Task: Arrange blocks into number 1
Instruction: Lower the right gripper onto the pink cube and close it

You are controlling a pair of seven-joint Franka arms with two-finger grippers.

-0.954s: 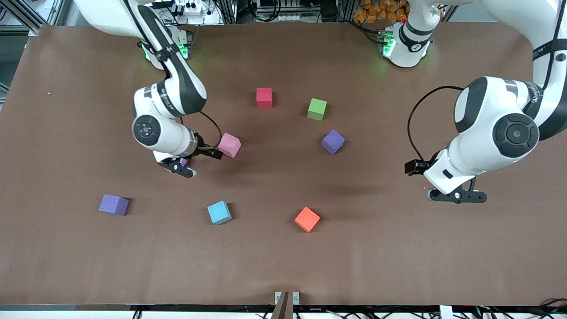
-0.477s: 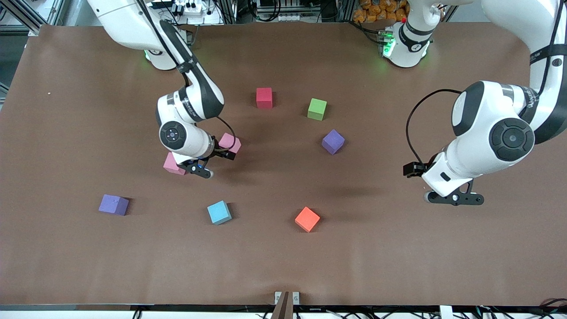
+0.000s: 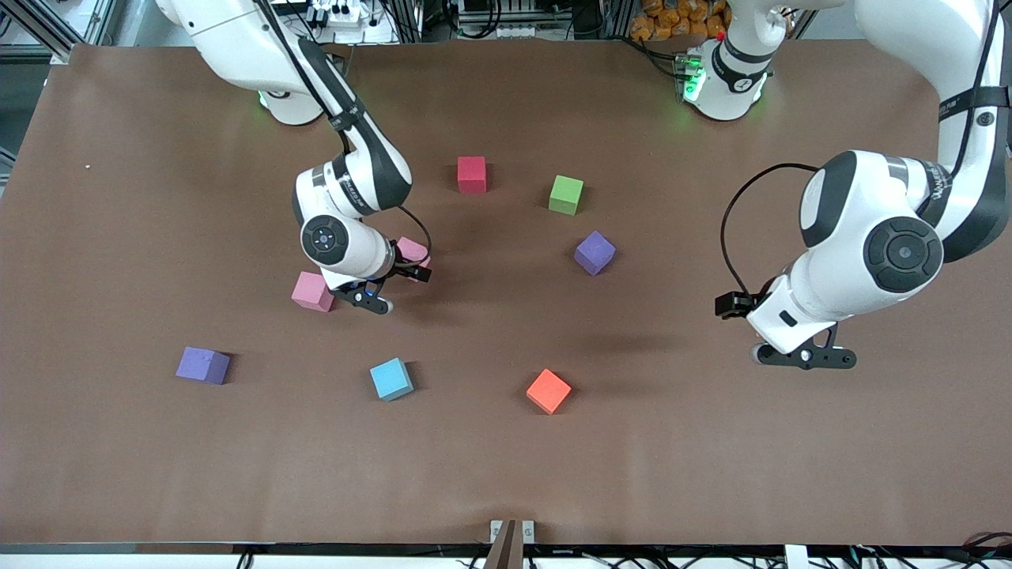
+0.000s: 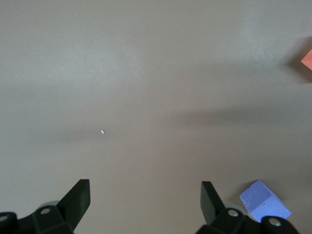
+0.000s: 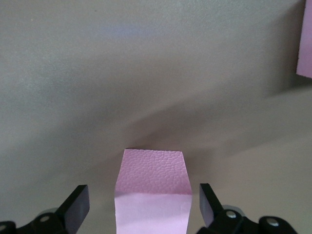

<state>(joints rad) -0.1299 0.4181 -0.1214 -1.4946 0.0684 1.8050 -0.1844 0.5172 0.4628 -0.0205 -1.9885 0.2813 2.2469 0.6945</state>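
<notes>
Right now my right end effector (image 5: 140,207) is hovering over one pink block (image 5: 152,187), fingers spread apart either side of it, nothing clamped. Risk, as I judge it: descending off-centre, a fingertip is clipping the foam and skidding it toward the second pink block (image 3: 311,291) just beside. My left end effector (image 3: 802,356) is waiting, open, over bare table (image 3: 711,474). Front view is hiding the block under my wrist; the wrist view is showing it centred. Purple (image 3: 594,253), green (image 3: 566,194), red (image 3: 472,174) are sitting farther back.
</notes>
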